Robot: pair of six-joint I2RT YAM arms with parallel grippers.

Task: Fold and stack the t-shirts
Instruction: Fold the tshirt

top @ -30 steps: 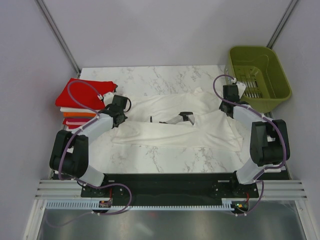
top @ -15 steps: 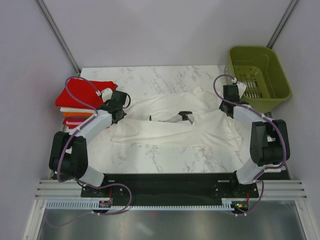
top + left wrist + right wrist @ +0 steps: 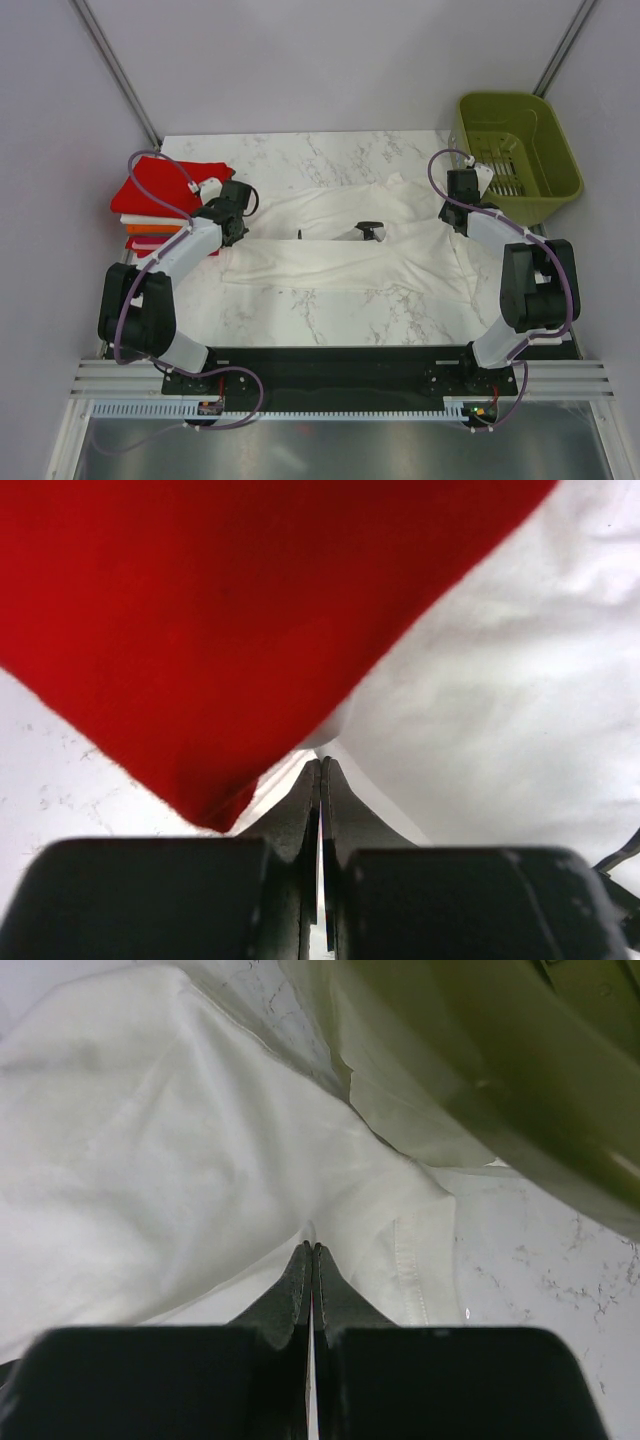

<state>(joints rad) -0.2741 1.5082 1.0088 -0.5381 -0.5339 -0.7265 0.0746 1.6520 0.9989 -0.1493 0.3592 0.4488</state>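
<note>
The white t-shirt is thin, light, limp cloth. I expect it to sag, crease and drag on the marble instead of holding a shape. It won't break, but a shallow pinch could slip off. I judge the best holds to be at its outer edges, at the 9 and 3 o'clock ends, so both sides travel together and the fold line stays straight.

It is off-white with a dark print in the middle. It lies rumpled across the middle of the surface, spread wide from 9 to 3 o'clock, with soft ridges and a hem seam visible at the right end.

In its wrist view, the left end effector has its fingers pressed together at the shirt's 9 o'clock edge. White cloth meets the tips, so I read it as clamped on the shirt. The right end effector is likewise closed at the 3 o'clock edge, with cloth peaking up into its tips.

The stack of folded t-shirts sits at 9 o'clock, just beside the left arm, with a red t-shirt on top. The olive-green basket stands at 2 o'clock.
</note>
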